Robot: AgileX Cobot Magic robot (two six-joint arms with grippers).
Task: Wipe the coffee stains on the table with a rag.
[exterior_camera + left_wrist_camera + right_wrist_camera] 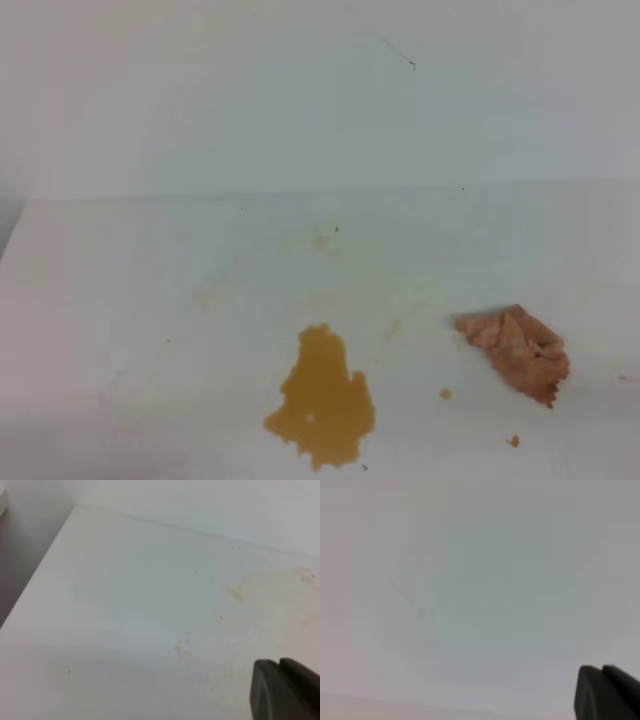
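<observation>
The main risk is a poor pickup. The rag [516, 353] lies as a flat, crumpled salmon-pink lump on the white table [120, 300], and fingers that come down off-centre could pinch only a ragged edge, so the cloth would trail or drop short of the spill. A low sweep across the middle could also drag through the coffee stains [322, 400] and smear the amber puddle wider, towards the small brown specks beside it.

Neither claw shows in the high view. The right gripper [612, 692] appears only as a dark corner in its wrist view, facing what is probably the blank wall; its jaws are closed on nothing. The left gripper [290, 690] shows as a similar dark corner above faint yellowish smears [235, 594], and whether it is wide or narrow cannot be told.

The rag sits front right, just right of the puddle but apart from it, on the right arm's side, well away from both claws.
</observation>
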